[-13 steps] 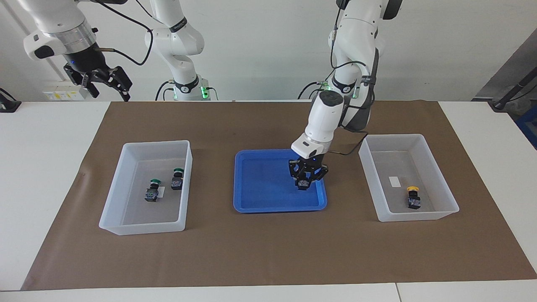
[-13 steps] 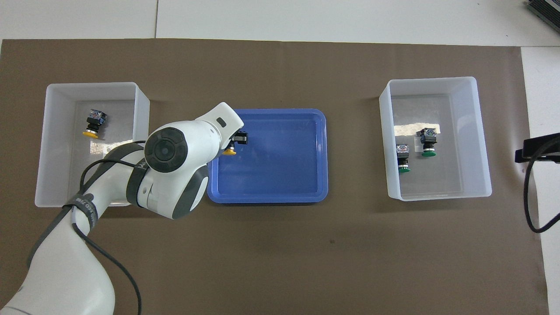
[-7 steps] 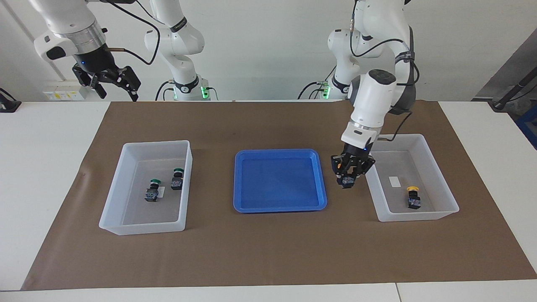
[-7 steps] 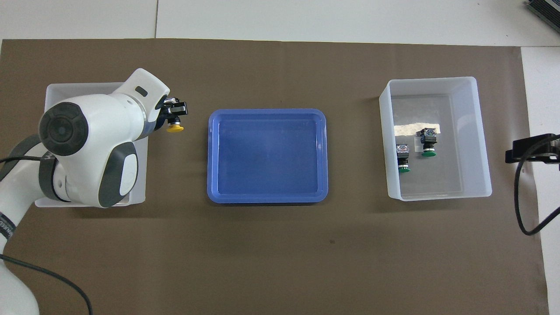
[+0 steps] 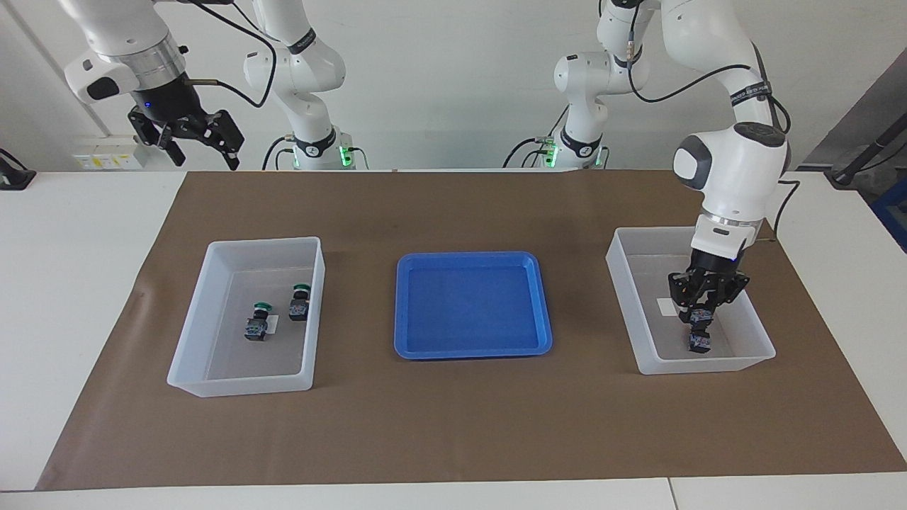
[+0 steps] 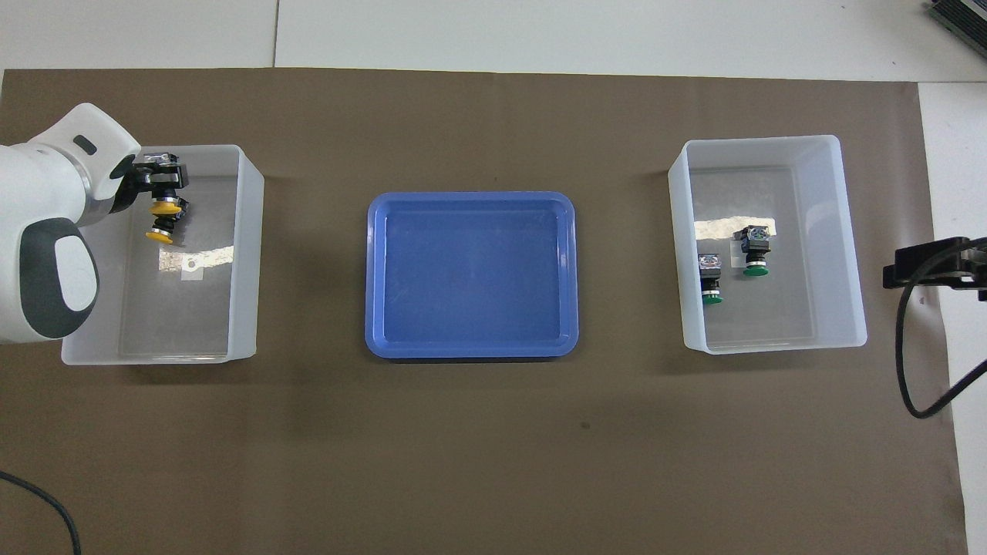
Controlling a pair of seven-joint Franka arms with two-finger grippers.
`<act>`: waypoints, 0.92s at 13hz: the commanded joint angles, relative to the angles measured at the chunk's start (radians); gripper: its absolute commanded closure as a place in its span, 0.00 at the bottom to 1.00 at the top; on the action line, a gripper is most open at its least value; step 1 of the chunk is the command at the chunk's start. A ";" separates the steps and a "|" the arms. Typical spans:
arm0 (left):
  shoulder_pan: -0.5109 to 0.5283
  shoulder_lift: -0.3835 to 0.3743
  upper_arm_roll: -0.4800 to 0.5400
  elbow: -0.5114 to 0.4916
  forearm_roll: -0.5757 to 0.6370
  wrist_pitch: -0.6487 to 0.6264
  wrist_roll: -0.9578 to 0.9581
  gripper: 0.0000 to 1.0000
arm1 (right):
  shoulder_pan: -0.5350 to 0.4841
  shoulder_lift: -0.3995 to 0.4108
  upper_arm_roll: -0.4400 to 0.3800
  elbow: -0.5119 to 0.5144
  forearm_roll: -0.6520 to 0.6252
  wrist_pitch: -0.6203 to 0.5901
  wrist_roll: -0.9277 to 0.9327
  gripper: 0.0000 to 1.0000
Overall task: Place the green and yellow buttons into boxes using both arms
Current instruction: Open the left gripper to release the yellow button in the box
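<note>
Left gripper (image 5: 706,306), jaws clamped on a yellow-capped black push-button (image 6: 164,206), hangs inside the translucent white plastic bin (image 5: 737,365) directly over the second yellow-capped button (image 5: 699,341); right gripper (image 5: 190,139) waits raised, jaws spread.

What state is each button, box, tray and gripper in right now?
Left gripper: shut on held yellow button, over the box.
Other yellow button: resting in that box.
Two green buttons: resting in the second box.
Blue tray: holds nothing.
Right gripper: open, raised, waiting.
</note>
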 commanded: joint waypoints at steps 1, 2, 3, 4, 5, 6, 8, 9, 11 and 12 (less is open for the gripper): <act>0.016 0.053 -0.013 0.014 0.004 0.053 0.104 1.00 | 0.004 -0.023 -0.001 -0.021 -0.010 0.002 0.003 0.00; 0.016 0.067 -0.013 0.009 0.004 0.067 0.124 1.00 | 0.004 -0.023 -0.001 -0.021 -0.010 0.002 0.003 0.00; 0.017 0.076 -0.012 0.000 0.004 0.067 0.171 1.00 | 0.004 -0.023 -0.001 -0.023 -0.010 0.002 0.003 0.00; 0.019 0.082 -0.012 -0.015 0.004 0.069 0.231 1.00 | 0.004 -0.023 -0.001 -0.023 -0.010 0.002 0.003 0.00; 0.031 0.082 -0.012 -0.040 0.004 0.072 0.267 1.00 | 0.005 -0.023 -0.001 -0.021 -0.010 0.002 0.003 0.00; 0.034 0.082 -0.012 -0.055 0.004 0.072 0.274 0.99 | 0.004 -0.023 -0.001 -0.023 -0.010 0.002 0.003 0.00; 0.036 0.113 -0.010 -0.058 0.004 0.081 0.310 0.95 | 0.007 -0.023 0.004 -0.021 -0.010 0.005 0.003 0.00; 0.037 0.120 -0.010 -0.058 0.004 0.093 0.320 0.88 | 0.008 -0.025 0.005 -0.021 -0.010 0.000 0.008 0.00; 0.037 0.122 -0.010 -0.054 0.004 0.084 0.319 0.45 | -0.001 -0.020 0.006 -0.014 -0.022 0.015 -0.001 0.00; 0.037 0.121 -0.010 -0.055 0.004 0.081 0.321 0.03 | -0.005 -0.014 0.006 -0.014 -0.023 0.014 -0.003 0.00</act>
